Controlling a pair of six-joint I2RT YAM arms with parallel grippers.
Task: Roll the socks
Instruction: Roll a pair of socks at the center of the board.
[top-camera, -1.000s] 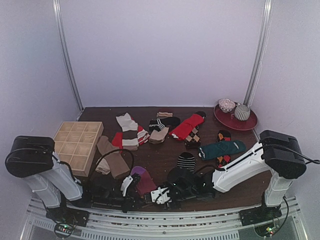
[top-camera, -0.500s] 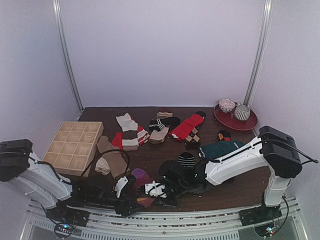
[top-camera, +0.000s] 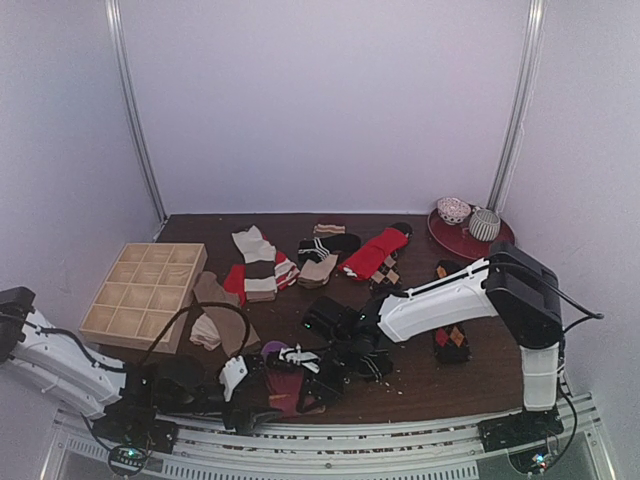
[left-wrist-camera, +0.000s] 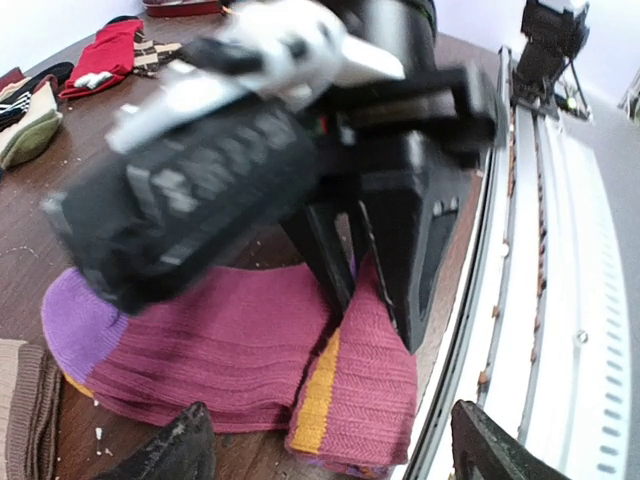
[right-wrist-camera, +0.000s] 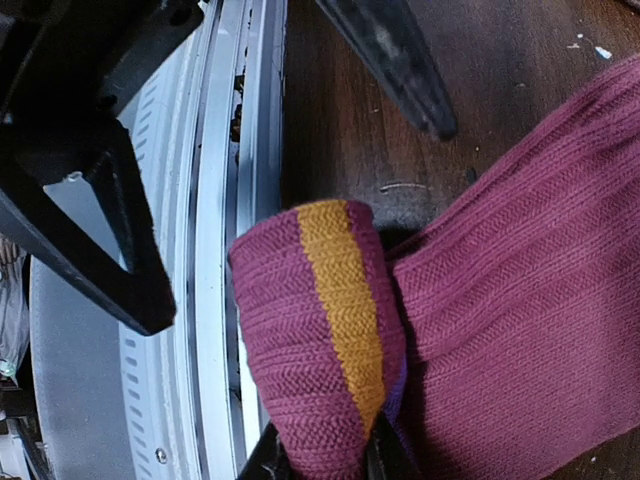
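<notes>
Magenta sock (right-wrist-camera: 330, 340) between right fingers (right-wrist-camera: 375, 455)

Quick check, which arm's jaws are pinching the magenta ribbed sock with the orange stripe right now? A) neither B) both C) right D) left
C: the right wrist view shows the right gripper pinched on the folded end of the magenta ribbed sock with the orange stripe, while the left gripper stands open, clear of it.

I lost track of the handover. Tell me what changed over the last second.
The left gripper let go of the magenta sock and drew back, open. The right gripper swung left over it and closed on its orange-banded end. The wooden tray and the far socks stayed put.
</notes>
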